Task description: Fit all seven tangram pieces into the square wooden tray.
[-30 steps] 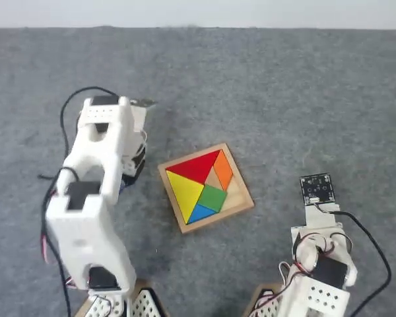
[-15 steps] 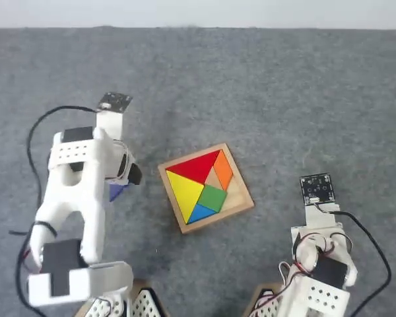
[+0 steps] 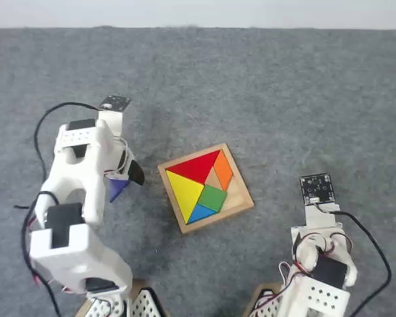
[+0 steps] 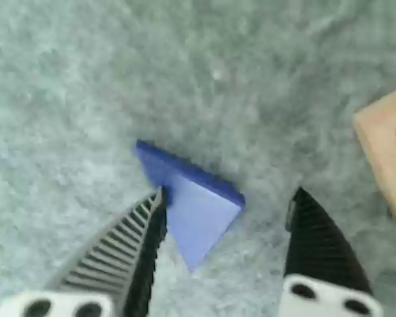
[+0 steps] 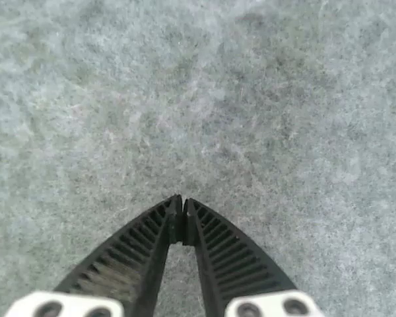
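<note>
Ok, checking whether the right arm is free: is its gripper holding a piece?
No, the right gripper is shut with its fingers touching and nothing between them, over the grey carpet.

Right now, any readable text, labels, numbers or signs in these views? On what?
None can be read.
The wooden tray and the blue triangle show no marks.
The circuit board on the right arm's wrist may carry print, but it is too small to read.
</note>
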`<action>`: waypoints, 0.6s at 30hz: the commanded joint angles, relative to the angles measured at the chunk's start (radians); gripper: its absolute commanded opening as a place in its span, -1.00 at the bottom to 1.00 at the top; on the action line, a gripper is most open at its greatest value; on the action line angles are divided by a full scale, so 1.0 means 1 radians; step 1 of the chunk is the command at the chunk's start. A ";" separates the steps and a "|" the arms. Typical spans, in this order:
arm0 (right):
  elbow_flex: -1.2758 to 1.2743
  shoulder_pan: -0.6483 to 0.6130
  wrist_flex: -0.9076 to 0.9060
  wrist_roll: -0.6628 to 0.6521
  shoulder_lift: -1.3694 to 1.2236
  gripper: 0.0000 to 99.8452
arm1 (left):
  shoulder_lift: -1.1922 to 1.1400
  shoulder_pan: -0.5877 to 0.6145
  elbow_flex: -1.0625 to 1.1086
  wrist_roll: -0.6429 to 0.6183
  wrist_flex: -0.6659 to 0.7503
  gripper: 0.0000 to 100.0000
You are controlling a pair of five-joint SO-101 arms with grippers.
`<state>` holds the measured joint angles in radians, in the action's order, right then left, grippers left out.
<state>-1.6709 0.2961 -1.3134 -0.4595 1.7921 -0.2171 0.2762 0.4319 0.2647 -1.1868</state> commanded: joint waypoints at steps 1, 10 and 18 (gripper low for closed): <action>-0.012 0.010 -0.005 -0.008 0.021 -0.93 | -0.017 0.032 -0.004 -0.006 -0.026 -0.55; -0.012 0.010 -0.005 -0.008 0.021 -0.93 | -0.015 0.029 0.007 -0.006 -0.020 -0.58; -0.012 0.010 -0.005 -0.008 0.021 -0.93 | -0.014 0.028 0.004 -0.006 -0.026 -0.70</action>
<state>-1.6709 0.2961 -1.3134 -0.4595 1.7921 -0.2371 0.2992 0.4473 0.2631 -1.2098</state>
